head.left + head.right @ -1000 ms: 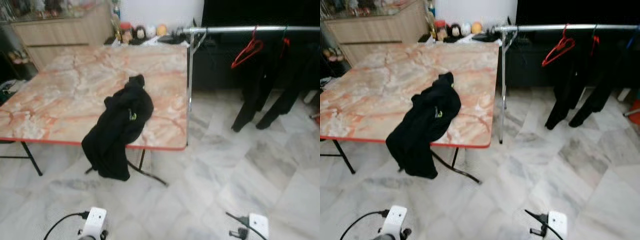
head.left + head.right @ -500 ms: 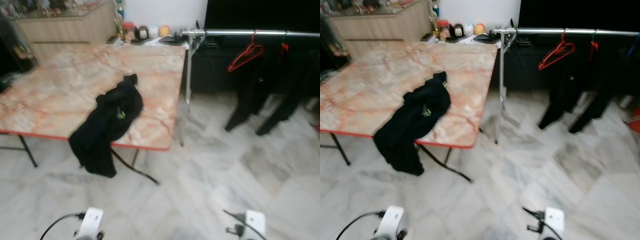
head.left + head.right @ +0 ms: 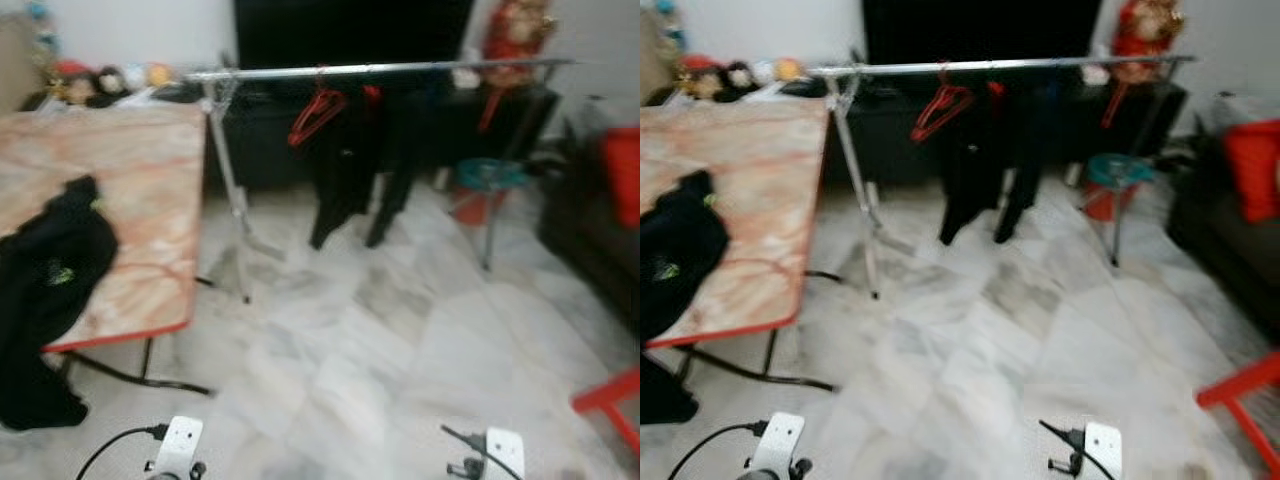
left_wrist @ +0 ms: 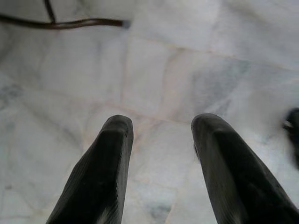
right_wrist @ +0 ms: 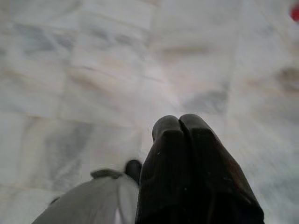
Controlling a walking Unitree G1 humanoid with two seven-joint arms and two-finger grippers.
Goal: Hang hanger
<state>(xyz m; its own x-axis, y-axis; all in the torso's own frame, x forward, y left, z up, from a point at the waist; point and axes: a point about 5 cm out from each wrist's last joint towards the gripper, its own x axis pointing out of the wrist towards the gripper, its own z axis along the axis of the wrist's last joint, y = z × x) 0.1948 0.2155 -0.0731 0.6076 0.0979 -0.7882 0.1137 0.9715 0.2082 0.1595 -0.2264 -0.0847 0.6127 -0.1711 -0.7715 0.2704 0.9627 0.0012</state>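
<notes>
A red hanger (image 3: 318, 112) — thin, triangular — is hanging from a silver metal rail (image 3: 380, 70) that is running left to right across the far side of the room. Its hook is sitting over the rail and its body is tilting, with the long axis sloping down toward the left. Just right of it, dark garments (image 3: 360, 165) are drooping from the same rail toward the floor. The rail's slanted leg (image 3: 232, 190) is standing beside a worktop (image 3: 130, 200) with a pinkish marbled top and red edge, on the left. A crumpled black cloth (image 3: 45, 290) is spilling over the worktop's near edge. The floor (image 3: 380, 340) is made of pale, grey-veined marble tiles. A red stool corner (image 3: 610, 400) is showing at the near right, and a teal-topped red bin is standing far right under the rail.

Both arms are hanging low over the floor, well apart from the hanger. The left jaws (image 4: 161, 135) are standing open, with bare tile showing between the ribbed black fingers (image 4: 103, 172). The right jaws (image 5: 180, 126) are pressed closed, tips touching, gripping nothing. The head views are blurred.
</notes>
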